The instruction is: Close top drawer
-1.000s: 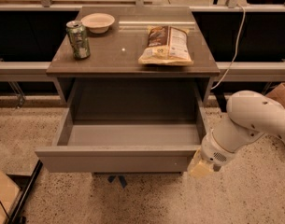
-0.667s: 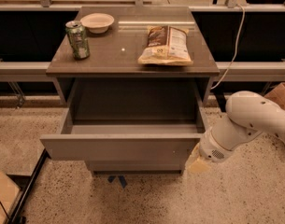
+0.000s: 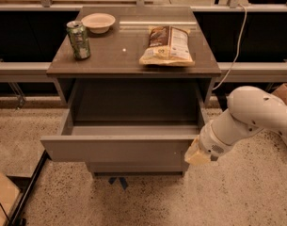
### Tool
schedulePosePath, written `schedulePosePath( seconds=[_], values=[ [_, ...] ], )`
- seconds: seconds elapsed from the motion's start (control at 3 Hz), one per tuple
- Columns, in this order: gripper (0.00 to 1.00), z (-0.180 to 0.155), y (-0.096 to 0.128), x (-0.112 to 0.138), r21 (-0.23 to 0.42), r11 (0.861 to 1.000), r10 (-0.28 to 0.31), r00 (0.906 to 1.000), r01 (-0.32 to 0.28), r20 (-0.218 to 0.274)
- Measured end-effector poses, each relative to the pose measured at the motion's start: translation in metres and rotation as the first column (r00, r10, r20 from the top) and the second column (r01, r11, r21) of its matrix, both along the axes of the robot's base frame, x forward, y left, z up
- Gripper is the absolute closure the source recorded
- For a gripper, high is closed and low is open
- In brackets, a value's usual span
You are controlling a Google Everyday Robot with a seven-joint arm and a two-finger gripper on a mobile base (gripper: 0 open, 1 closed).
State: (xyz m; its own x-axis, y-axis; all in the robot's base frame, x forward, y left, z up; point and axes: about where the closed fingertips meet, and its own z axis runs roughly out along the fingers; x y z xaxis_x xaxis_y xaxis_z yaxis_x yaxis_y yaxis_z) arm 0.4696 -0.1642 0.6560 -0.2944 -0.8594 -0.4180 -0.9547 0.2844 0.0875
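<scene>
The top drawer [image 3: 119,147] of a grey-brown cabinet stands pulled out, its flat front panel facing me and its grey box interior [image 3: 133,128] partly showing. My gripper [image 3: 197,153] is at the right end of the drawer front, its pale tip against or just beside the panel's right edge. The white arm [image 3: 253,114] reaches in from the right.
On the cabinet top [image 3: 129,55] stand a green can [image 3: 78,39], a white bowl [image 3: 98,22] and a snack bag [image 3: 167,45]. A cable [image 3: 235,55] hangs at the right. Dark shelving runs behind. A cardboard box [image 3: 3,197] and a black bar [image 3: 27,189] lie on the speckled floor at lower left.
The drawer front has moved back toward the cabinet, so less of its interior shows. My gripper has moved with it, staying at its right end.
</scene>
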Motion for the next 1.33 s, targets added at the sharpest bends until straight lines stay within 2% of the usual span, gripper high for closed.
schedulePosePath(
  seconds=[0.33,0.67,1.0,1.33],
  values=[
    [1.00,0.025,0.014,0.052,-0.026,0.997,0.069,0.9877,-0.066,0.140],
    [1.00,0.025,0.014,0.052,-0.026,0.998,0.068,0.9878,-0.065,0.140],
    [1.00,0.019,0.010,0.061,-0.004,1.000,0.027,0.9883,-0.027,0.150],
    [1.00,0.012,0.012,0.082,0.023,0.999,0.022,0.9829,-0.027,0.183]
  ],
)
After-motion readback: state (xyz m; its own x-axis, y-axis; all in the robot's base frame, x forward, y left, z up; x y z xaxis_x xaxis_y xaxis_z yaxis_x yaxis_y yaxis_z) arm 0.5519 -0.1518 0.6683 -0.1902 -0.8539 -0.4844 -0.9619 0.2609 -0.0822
